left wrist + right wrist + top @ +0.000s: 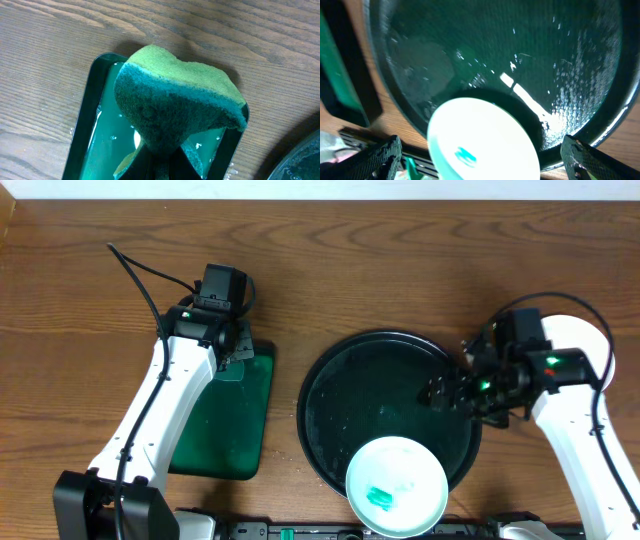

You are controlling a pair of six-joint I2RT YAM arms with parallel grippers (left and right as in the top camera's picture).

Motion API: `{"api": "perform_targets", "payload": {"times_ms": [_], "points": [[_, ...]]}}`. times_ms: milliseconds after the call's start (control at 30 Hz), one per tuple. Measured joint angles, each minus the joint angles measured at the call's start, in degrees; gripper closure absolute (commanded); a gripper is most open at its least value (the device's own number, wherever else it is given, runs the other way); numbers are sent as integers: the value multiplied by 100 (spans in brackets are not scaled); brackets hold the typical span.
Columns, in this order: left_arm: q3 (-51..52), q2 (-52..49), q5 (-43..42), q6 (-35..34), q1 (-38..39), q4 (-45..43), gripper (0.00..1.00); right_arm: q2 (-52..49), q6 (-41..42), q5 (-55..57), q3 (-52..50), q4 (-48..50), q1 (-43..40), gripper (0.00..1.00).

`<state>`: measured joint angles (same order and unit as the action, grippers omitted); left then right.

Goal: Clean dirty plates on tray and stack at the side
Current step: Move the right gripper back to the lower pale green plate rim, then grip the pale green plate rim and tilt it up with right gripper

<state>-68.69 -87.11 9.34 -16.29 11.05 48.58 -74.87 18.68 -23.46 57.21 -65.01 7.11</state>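
The left gripper pinches a green sponge above the wet green dish. The right gripper hangs spread wide over the black tray, with the smeared plate just ahead of it at the tray's edge.

Brown wood-grain table, a dark green rectangular dish lay flat on it left of centre, rounded corners and raised rim, its floor wet and glinting, a black rail ran along the near table edge.
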Motion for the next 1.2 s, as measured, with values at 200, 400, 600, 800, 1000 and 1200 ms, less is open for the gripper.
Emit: {"api": "perform_targets", "payload": {"times_ms": [200,400,600,800,1000,1200], "points": [[0,0,0,0,0,2,93,-4,-46,-127,-1163,815,20,8],[0,0,0,0,0,0,93,-7,-396,-511,-2057,1687,20,10],[0,0,0,0,0,0,93,-7,-800,-940,-2448,2120,20,16],[0,0,0,0,0,0,93,-7,-1115,-1165,-2667,2184,20,32],[0,0,0,0,0,0,93,-7,-1207,-1366,-2730,2024,20,43],[0,0,0,0,0,0,93,-7,-1064,-1449,-2741,1919,20,52]]}}
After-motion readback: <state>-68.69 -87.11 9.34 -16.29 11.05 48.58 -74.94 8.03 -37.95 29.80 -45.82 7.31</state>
